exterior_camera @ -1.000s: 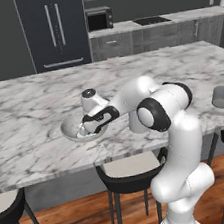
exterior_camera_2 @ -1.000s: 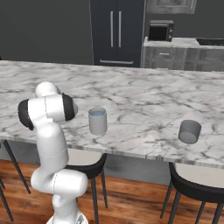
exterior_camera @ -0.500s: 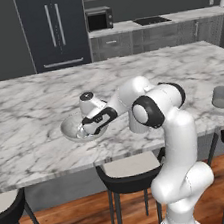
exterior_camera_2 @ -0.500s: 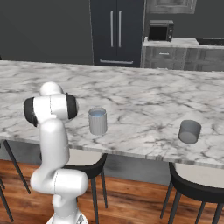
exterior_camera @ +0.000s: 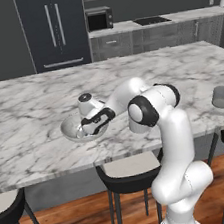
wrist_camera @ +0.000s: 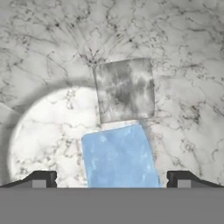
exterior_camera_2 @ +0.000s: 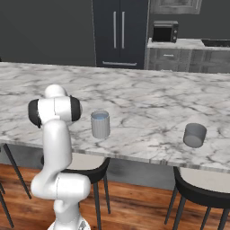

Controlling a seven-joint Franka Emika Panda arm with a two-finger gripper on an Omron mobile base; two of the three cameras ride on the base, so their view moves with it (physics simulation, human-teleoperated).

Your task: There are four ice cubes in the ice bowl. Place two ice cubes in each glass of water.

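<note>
End effector (wrist_camera: 111, 179) wide around ice cube (wrist_camera: 119, 156)

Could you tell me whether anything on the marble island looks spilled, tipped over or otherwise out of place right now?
Nothing stands out. The wide shallow translucent glass bowl sits flat on the marble counter, with the open end effector lowered into it over a pale blue ice cube. Both grey cylindrical tumblers stand upright, and nothing looks spilled.
</note>
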